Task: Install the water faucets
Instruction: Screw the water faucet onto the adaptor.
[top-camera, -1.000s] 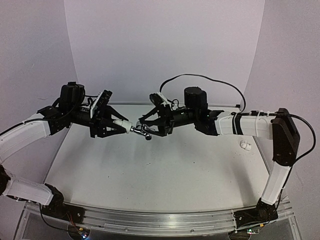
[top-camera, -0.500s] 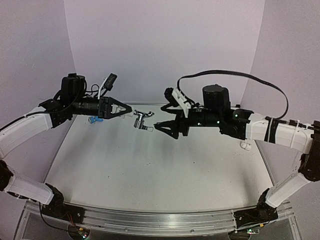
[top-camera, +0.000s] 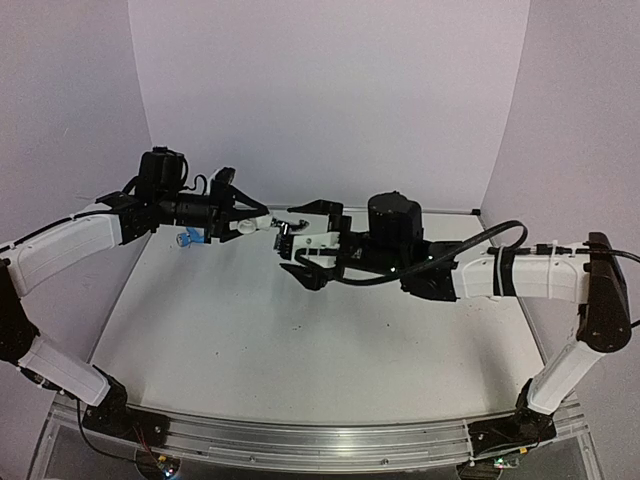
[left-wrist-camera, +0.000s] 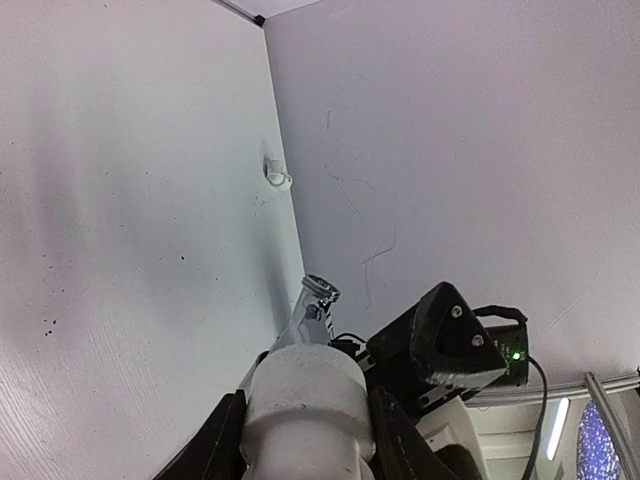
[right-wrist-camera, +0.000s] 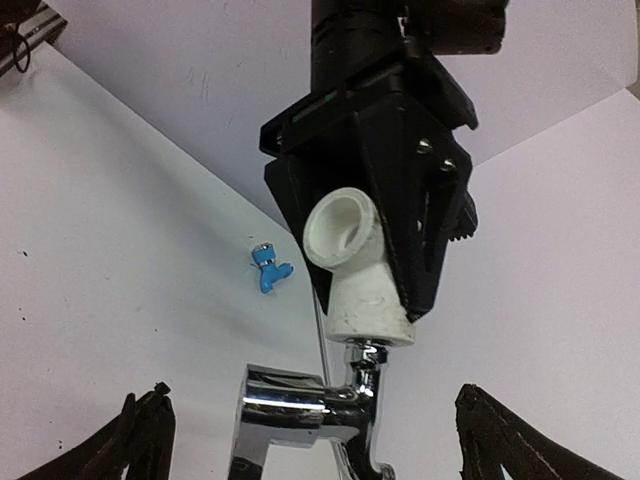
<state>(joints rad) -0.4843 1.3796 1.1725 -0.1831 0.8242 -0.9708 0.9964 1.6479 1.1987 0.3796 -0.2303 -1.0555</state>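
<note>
The left pincer (top-camera: 238, 224) grips a white elbow fitting (right-wrist-camera: 355, 268) above the worktop (top-camera: 300, 350). The silver tap (right-wrist-camera: 300, 405) sticks out of its mouth, seemingly threaded in. The right pincer (top-camera: 303, 243) stands wide open either side of that tap (touching nothing). To tighten well, close squarely on the tap's body and turn along the thread's axis. The blue tap (right-wrist-camera: 268, 268) lies on the worktop.

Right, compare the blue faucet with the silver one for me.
The blue faucet is bright blue; the silver faucet is shiny metal. The blue faucet lies loose on the table; the silver faucet is off it, joined to the white fitting in the left gripper. Both are small taps.
</note>
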